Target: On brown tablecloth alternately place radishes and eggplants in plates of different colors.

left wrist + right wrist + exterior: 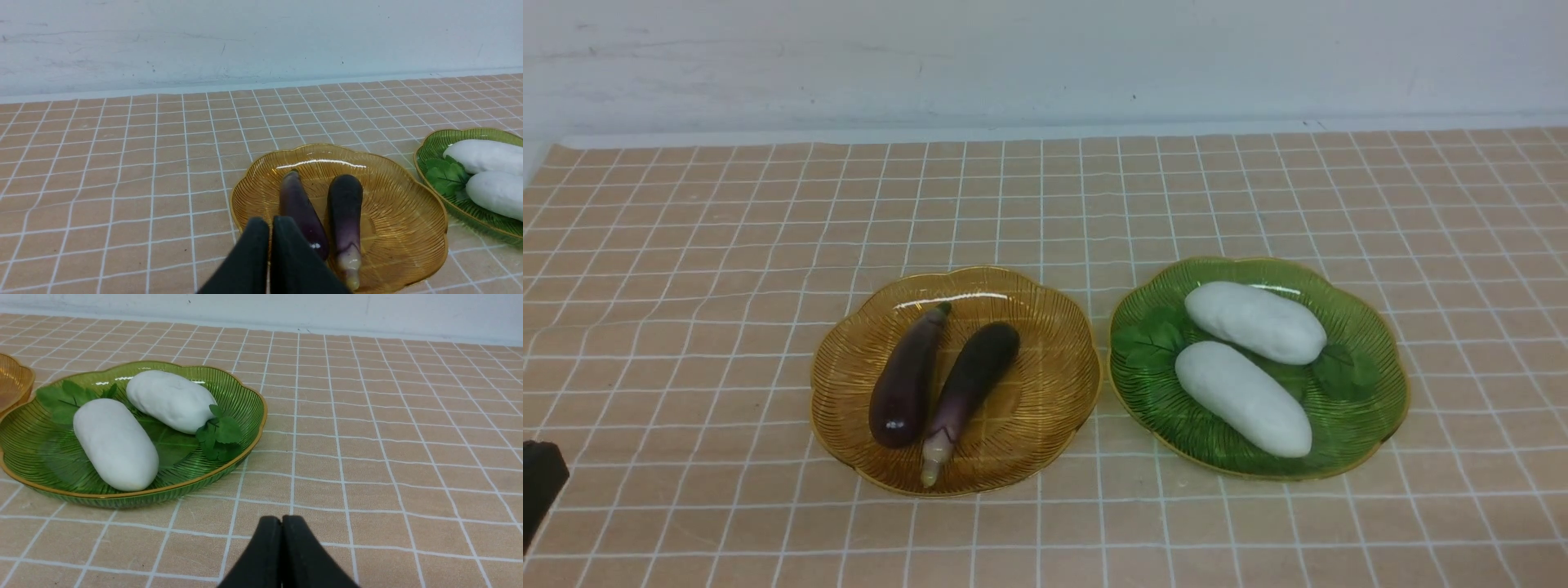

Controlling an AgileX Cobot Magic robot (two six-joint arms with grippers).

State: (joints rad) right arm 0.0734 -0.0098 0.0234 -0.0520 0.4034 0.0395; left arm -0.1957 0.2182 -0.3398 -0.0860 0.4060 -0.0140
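Eggplants first: two slim, glossy dark purple eggplants (904, 384) are sitting in the see-through amber ribbed plastic plate with the scalloped gold rim (1054, 376), ahead of the left claw (270, 222) and off to its right. That claw is closed up with nothing in it. Their long axes run mostly away from it, far ends leaning a bit right, with the pale stem end of one pointing back toward the robot. Left arm is the nearer one here.

Next along, two plump white radishes with green leafy tops (1243, 398) are in the matching green ribbed plastic plate (1372, 441), ahead of the right claw (282, 518) and inward, toward the left arm's side. They slant across, far ends toward the left arm and near ends toward the right. The right arm is closer to those, and its claw is also closed on nothing.

IMO the sorting looks done, so I doubt either claw needs another grab. If they move, I'd just back both away from the plates, clear of the rims.
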